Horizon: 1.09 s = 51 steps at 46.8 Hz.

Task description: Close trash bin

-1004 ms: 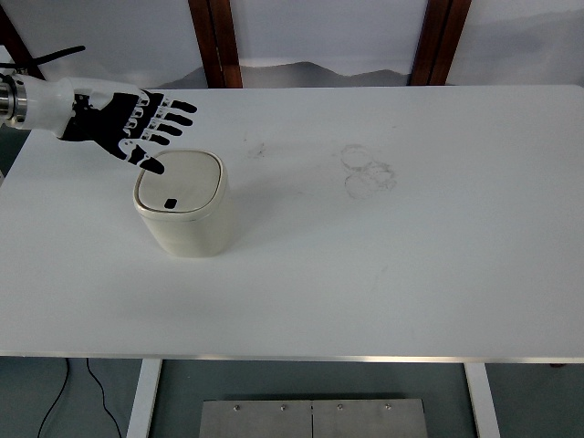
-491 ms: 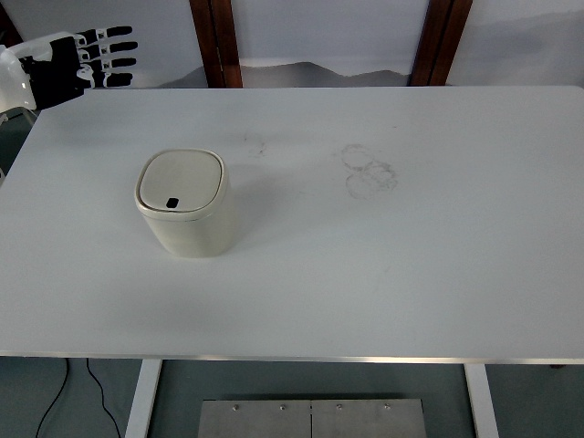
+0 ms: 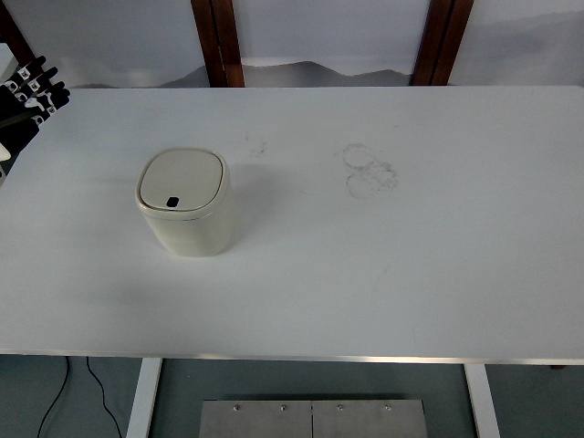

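A small cream trash bin (image 3: 185,213) stands upright on the left half of the white table (image 3: 383,274). Its flat lid (image 3: 182,179) lies down flush on the rim, with a small dark button at its near edge. My left hand (image 3: 27,96) shows only at the picture's far left edge, off the table's back left corner and well apart from the bin. Its black fingers (image 3: 38,80) are spread and hold nothing. My right hand is out of view.
Faint grey ring marks (image 3: 368,171) and a small smudge (image 3: 255,144) stain the tabletop behind and right of the bin. Two brown wooden posts (image 3: 217,41) stand behind the table's far edge.
My left hand has drawn back from just over the bin's lid to the far left edge of the picture. The bin has not moved and its lid stays down.
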### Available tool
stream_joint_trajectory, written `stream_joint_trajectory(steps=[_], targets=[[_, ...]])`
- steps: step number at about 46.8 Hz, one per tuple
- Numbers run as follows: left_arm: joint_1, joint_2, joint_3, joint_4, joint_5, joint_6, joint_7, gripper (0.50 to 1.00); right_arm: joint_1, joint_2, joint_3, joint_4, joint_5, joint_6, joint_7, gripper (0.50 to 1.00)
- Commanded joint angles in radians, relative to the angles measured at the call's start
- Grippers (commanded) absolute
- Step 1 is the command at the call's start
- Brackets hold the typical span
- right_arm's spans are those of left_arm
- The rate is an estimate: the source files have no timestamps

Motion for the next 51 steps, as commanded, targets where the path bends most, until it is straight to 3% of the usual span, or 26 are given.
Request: stream_joint_trajectory(steps=[1,7,23,34,51], targets=[[0.032,-0.030,-0.074,0.045,-0.004,-0.004,0.001,1.000,0.000,0.000,0.000,0.000,0.000,0.000,0.000,0.995],[0.057,-0.047,-0.163,0.068,-0.024,-0.010,0.001,1.000,0.000,0.000,0.000,0.000,0.000,0.000,0.000,0.995],[0.066,-0.087,-0.211,0.091,-0.054,-0.045,0.001,1.000,0.000,0.000,0.000,0.000,0.000,0.000,0.000,0.995],[0.072,-0.122,-0.215,0.125,-0.084,-0.045,0.001,1.000,0.000,0.000,0.000,0.000,0.000,0.000,0.000,0.995],[0.097,-0.121,-0.214,0.125,-0.079,-0.041,0.001,1.000,0.000,0.000,0.000,0.000,0.000,0.000,0.000,0.995]])
